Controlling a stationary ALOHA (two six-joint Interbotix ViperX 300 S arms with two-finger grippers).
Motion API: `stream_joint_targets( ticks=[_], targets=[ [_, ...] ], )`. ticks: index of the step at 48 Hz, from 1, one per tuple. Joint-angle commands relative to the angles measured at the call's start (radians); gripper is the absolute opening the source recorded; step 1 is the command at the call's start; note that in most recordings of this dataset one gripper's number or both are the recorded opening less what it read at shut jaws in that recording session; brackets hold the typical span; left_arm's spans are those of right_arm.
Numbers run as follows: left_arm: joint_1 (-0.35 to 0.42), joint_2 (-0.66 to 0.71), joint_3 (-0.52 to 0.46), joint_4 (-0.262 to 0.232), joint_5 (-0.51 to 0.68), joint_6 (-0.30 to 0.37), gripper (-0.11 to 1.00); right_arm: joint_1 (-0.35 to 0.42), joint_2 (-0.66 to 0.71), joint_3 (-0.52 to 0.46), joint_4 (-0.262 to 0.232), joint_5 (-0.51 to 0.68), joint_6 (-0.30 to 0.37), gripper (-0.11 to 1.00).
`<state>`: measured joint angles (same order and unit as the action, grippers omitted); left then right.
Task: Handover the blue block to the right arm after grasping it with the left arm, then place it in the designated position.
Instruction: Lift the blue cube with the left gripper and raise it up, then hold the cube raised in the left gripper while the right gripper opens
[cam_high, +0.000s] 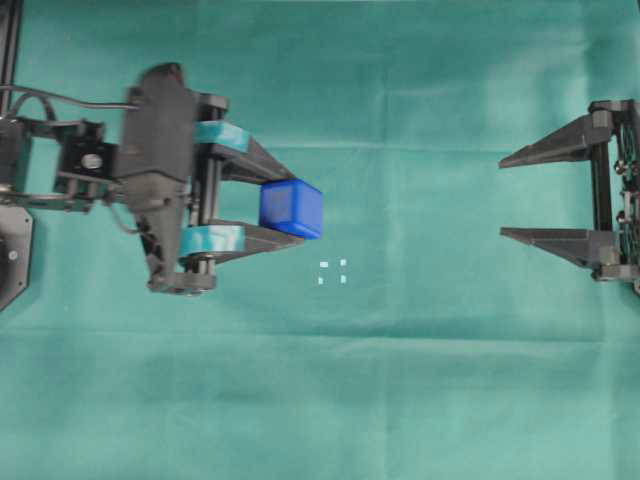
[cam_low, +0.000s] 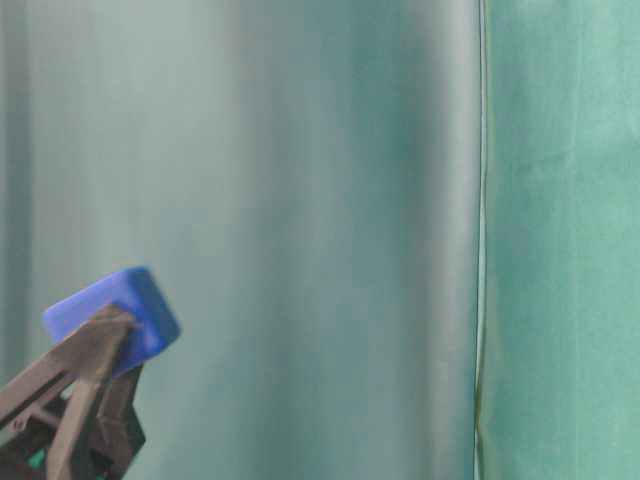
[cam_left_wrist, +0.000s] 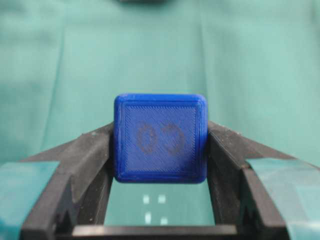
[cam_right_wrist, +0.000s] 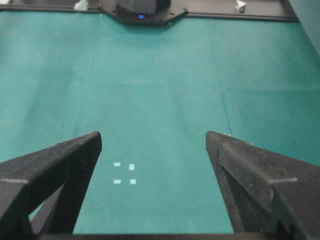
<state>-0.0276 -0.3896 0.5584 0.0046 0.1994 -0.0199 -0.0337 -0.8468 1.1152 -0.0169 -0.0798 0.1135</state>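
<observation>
The blue block (cam_high: 291, 208) hangs above the green cloth, pinched between the teal-taped fingers of my left gripper (cam_high: 291, 207), which is shut on it. In the left wrist view the blue block (cam_left_wrist: 160, 137) shows a faint dark figure on its face, held at my left gripper (cam_left_wrist: 160, 145) tips. At table level the blue block (cam_low: 118, 313) is raised in the air. The designated position (cam_high: 333, 271), four tiny white marks, lies just below and right of the block. My right gripper (cam_high: 507, 197) stands open at the far right, empty; the designated position (cam_right_wrist: 124, 173) shows between its fingers.
Green cloth (cam_high: 420, 380) covers the whole table. A black arm base (cam_right_wrist: 141, 11) sits at the far edge in the right wrist view. A green curtain (cam_low: 300, 200) fills the table-level view.
</observation>
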Motion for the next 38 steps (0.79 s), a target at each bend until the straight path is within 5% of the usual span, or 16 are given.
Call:
stream_joint_targets(
  ticks=[1, 14, 38],
  targets=[
    [-0.002, -0.044, 0.023, 0.002, -0.092, -0.002, 0.47, -0.003, 0.003, -0.032, -0.011, -0.008, -0.002, 0.94],
    [-0.003, -0.097, 0.104, 0.000, -0.244, -0.002, 0.47, -0.003, 0.003, -0.038, -0.031, -0.008, -0.002, 0.94],
    [-0.002, -0.094, 0.107, -0.002, -0.253, -0.003, 0.47, -0.002, 0.003, -0.038, -0.029, -0.005, -0.002, 0.94]
  ],
)
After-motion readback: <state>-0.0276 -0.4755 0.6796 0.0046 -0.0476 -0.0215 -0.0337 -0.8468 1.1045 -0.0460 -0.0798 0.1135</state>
